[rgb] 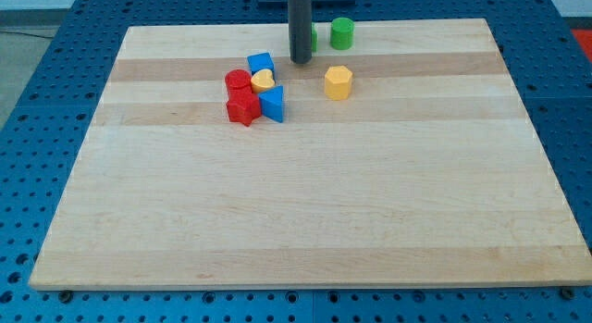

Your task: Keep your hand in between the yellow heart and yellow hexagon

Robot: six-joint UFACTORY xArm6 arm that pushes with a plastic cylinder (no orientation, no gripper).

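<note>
1. The tool is a bare dark rod with no jaws, so nothing is open, closed or clamped; only its tip (301, 60) is seen, resting on the table (305, 203) in the upper middle of the frame.
2. The yellow heart (263, 80) is found left of centre in the upper part of the frame, packed touching into a cluster with a blue cube (261, 64), a blue triangular block (272, 104), a red cylinder (238, 82) and a red block (243, 107) of unclear shape.
3. The yellow hexagon (339, 82) is seen alone to the right of the cluster, well apart from it.
4. A green cylinder (342, 32) stands near the top edge; another green block is mostly hidden behind the rod.
5. The tip is placed roughly between the two yellow blocks across the frame, but slightly above the line joining them.
6. The positioning step is judged nearly complete; a short slide toward the bottom of the frame is called for, with neither block touched.
</note>
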